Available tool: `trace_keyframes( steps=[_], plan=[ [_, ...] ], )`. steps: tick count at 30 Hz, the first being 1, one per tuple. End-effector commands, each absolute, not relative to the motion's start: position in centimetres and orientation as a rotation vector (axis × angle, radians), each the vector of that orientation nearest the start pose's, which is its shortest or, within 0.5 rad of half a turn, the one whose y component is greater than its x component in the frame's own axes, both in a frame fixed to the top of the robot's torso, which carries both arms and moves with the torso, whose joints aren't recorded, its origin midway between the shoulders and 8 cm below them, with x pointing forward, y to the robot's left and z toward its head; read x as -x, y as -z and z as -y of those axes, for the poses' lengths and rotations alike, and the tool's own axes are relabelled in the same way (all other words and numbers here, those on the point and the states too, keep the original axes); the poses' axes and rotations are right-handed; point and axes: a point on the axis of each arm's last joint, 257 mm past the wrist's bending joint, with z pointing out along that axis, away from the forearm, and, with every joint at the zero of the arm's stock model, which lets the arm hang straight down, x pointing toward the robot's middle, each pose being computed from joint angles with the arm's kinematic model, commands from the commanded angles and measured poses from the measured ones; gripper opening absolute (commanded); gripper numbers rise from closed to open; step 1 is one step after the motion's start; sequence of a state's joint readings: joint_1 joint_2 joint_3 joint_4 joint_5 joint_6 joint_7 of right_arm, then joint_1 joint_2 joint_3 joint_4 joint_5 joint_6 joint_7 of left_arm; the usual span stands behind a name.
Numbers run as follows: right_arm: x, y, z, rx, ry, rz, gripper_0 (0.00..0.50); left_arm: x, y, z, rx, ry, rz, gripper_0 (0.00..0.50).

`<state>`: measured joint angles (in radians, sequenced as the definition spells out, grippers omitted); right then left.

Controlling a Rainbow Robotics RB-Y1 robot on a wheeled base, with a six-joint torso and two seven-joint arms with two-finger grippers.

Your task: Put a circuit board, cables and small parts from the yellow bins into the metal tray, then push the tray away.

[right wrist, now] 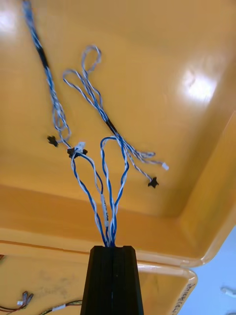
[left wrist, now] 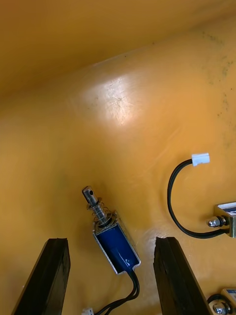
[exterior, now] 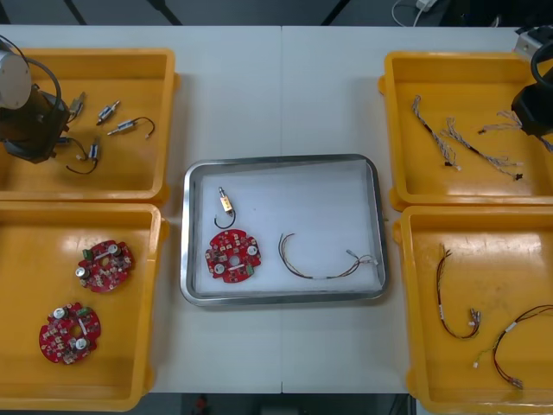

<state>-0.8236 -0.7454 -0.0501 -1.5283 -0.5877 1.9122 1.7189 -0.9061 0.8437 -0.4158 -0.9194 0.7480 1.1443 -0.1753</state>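
Observation:
My right gripper (right wrist: 112, 250) is shut on a twisted blue and white cable (right wrist: 109, 192), whose loops stick out from the fingertips above the floor of the far right yellow bin (exterior: 397, 130). The right arm (exterior: 536, 104) shows at that bin's outer side. My left gripper (left wrist: 110, 240) is open over the far left bin (exterior: 130, 177), with a blue-bodied small metal part (left wrist: 114, 243) lying between its fingers (left wrist: 54, 275). In the metal tray (exterior: 285, 298) lie a red circuit board (exterior: 232, 257), a small metal part (exterior: 225, 206) and a thin cable (exterior: 324, 264).
More blue and white cables (exterior: 462, 147) lie in the far right bin. The near right bin (exterior: 406, 285) holds dark cables (exterior: 454, 303). Two circuit boards (exterior: 104, 265) lie in the near left bin (exterior: 155, 285). Other small metal parts (exterior: 121, 121) sit beside the left arm (exterior: 26, 112).

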Motion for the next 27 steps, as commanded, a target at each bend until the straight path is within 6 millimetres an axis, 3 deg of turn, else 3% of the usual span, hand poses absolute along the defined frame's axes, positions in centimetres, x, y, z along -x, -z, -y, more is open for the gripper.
trace_keyframes(
  steps=[1,6,11,17,20,27],
  plan=[
    [-52.2,3.6,36.0,0.502,0.251,-2.528,0.000,-61.0,19.4,-43.7,1.470,0.211,-2.076,0.500],
    [-51.6,3.4,33.4,0.626,0.159,-2.498,0.000,-60.6,20.2,-44.0,1.466,0.199,-2.090,0.500],
    [-50.5,3.9,29.4,0.834,0.084,-2.454,0.000,-60.6,20.2,-44.0,1.457,0.195,-2.094,0.500],
    [-48.5,4.5,24.2,1.182,0.141,-2.320,0.000,-60.5,20.4,-44.2,1.450,0.183,-2.103,0.398],
    [-46.9,5.7,21.3,1.432,0.186,-2.211,0.000,-60.4,20.8,-44.2,1.431,0.164,-2.113,0.297],
    [-44.5,8.4,16.3,1.750,0.181,-2.033,0.000,-60.1,21.6,-44.4,1.413,0.133,-2.129,0.273]
  ],
)
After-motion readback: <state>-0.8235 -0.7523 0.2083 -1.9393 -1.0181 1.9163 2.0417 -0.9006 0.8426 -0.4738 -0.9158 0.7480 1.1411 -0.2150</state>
